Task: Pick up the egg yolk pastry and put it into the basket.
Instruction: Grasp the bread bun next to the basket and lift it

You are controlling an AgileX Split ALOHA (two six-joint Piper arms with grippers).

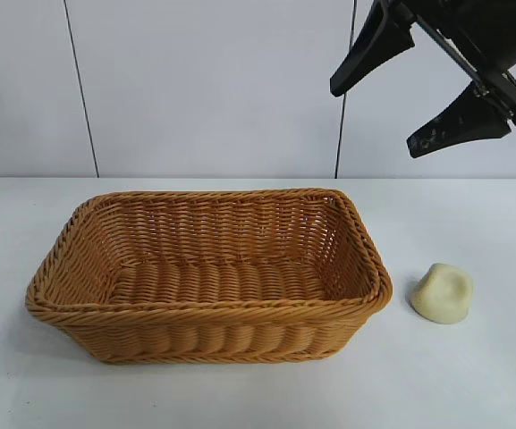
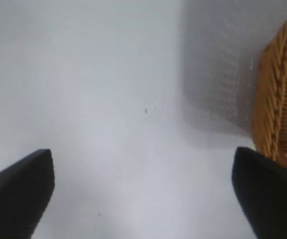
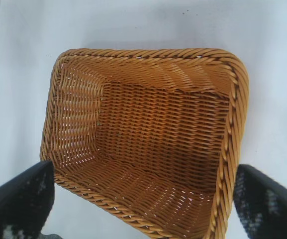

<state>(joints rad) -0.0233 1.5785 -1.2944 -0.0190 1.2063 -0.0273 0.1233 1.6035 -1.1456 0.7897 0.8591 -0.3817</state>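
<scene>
The egg yolk pastry is a pale cream lump on the white table, just right of the basket. The woven orange-brown basket sits at the table's middle and holds nothing. My right gripper hangs open and empty high above the basket's right end, well above the pastry. In the right wrist view its gripper looks down into the basket; the pastry is out of that view. My left gripper is open over bare table, with the basket's rim beside one finger. The left arm is out of the exterior view.
A white wall with dark vertical seams stands behind the table. White table surface lies around the basket and pastry.
</scene>
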